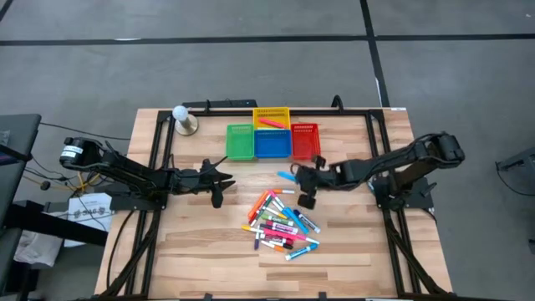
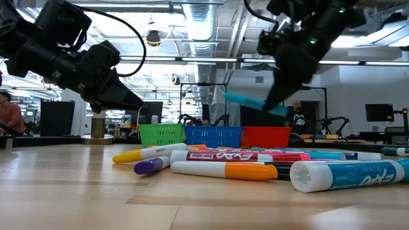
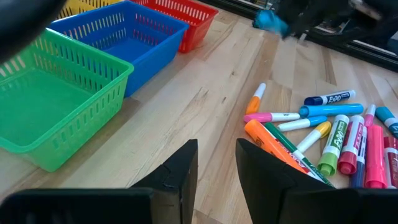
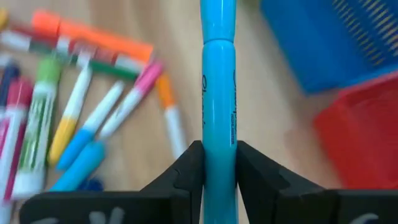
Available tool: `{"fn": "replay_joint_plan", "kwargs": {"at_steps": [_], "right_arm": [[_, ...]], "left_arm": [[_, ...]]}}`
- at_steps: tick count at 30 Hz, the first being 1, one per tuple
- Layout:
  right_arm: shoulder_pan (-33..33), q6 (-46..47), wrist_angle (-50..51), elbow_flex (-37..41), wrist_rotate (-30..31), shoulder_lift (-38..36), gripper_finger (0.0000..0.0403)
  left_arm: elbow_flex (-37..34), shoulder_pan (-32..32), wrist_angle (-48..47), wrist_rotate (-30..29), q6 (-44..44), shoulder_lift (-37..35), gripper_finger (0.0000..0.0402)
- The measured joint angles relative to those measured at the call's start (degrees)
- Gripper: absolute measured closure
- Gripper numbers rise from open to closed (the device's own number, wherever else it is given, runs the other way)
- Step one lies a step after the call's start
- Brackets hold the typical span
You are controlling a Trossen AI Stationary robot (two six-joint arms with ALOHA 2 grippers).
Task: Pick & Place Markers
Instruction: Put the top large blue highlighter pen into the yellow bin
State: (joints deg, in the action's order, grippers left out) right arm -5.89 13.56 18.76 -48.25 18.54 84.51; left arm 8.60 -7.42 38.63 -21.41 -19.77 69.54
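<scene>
Several markers [image 1: 280,226] lie in a loose pile on the wooden table, nearer the front edge. My right gripper [image 1: 301,178] hangs above the table between the pile and the baskets. It is shut on a light-blue marker [image 1: 287,176], which also shows in the low view [image 2: 250,102]. My left gripper [image 1: 221,177] waits to the left of the pile, open with nothing between its fingers [image 3: 186,168]. A pink marker [image 1: 269,123] lies inside the yellow basket [image 1: 271,112]. My right gripper pinches the light-blue marker's barrel [image 4: 219,152] between its two fingers. The fingers slant down from the table's right side. The marker runs along them and sticks out ahead of their tips toward the left. It is lifted clear of the table [image 2: 246,100] and nearly level.
A green basket [image 1: 241,142], a blue basket [image 1: 272,144] and a red basket [image 1: 305,140] stand in a row at the far middle, with the yellow one behind them. A white ball on a round stand [image 1: 182,118] sits at the far left. Bare wood lies between my left gripper and the pile.
</scene>
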Motion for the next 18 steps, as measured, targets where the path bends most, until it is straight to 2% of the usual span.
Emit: {"fn": "replay_joint_plan", "kwargs": {"at_steps": [11,18], "right_arm": [[11.9,-11.7,-16.1,-0.1,-2.1,-0.9,0.0329],[15.1,-12.1,-18.4,-0.1,-5.1,-0.8,0.0329]], "left_arm": [[0.0,0.0,0.0,0.0,0.4,0.0,0.0293],[0.0,0.0,0.0,0.0,0.7,0.0,0.0293]]}}
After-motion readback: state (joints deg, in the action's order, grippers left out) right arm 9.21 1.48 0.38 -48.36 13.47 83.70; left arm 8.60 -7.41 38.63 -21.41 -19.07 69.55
